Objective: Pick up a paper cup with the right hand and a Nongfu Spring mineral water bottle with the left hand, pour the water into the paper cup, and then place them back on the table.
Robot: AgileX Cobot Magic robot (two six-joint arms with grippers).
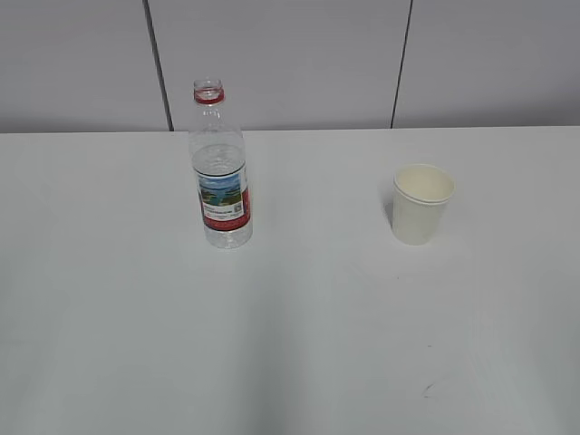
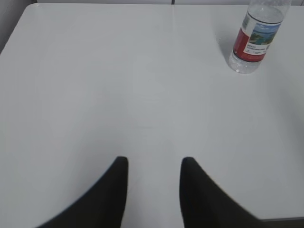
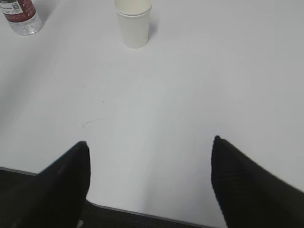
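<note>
The Nongfu Spring bottle (image 1: 220,169) stands upright and uncapped on the left of the white table (image 1: 290,344). It also shows far up and to the right in the left wrist view (image 2: 253,39) and at the top left corner of the right wrist view (image 3: 20,14). The cream paper cup (image 1: 421,204) stands upright on the right, and at the top of the right wrist view (image 3: 134,21). My left gripper (image 2: 154,161) is open and empty, near the table's front edge. My right gripper (image 3: 149,142) is wide open and empty over the front edge. Neither arm shows in the exterior view.
A small dark scuff mark (image 1: 426,390) lies on the table at the front right. A grey panelled wall (image 1: 290,54) runs behind the table. The table's front edge (image 3: 142,213) crosses the bottom of the right wrist view.
</note>
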